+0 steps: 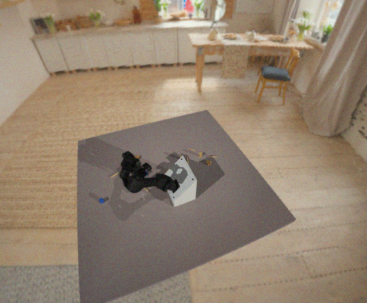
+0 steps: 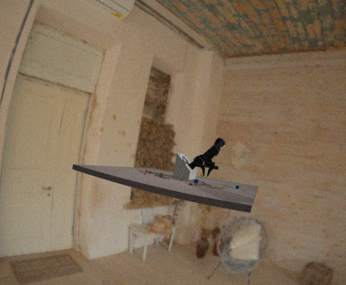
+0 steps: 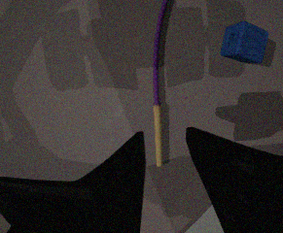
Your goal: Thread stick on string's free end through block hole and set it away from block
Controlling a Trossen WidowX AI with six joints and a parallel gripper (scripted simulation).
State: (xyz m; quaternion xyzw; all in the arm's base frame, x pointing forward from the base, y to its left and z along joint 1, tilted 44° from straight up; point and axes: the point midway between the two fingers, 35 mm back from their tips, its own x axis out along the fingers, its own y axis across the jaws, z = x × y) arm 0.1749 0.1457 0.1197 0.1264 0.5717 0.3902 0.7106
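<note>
My gripper is partly open, with nothing held. In the wrist view its fingertips are on either side of the thin yellow stick and do not touch it. The stick lies on the purple string's end. The string runs up out of the wrist view. The round wooden button is beside the arm. Two small wooden pieces lie beyond the white base; whether either is the block with the hole, I cannot tell. No hole shows.
A blue cube lies right of the string in the wrist view. Another blue cube lies farther off. Loose sticks lie about. The white wedge base carries the arm.
</note>
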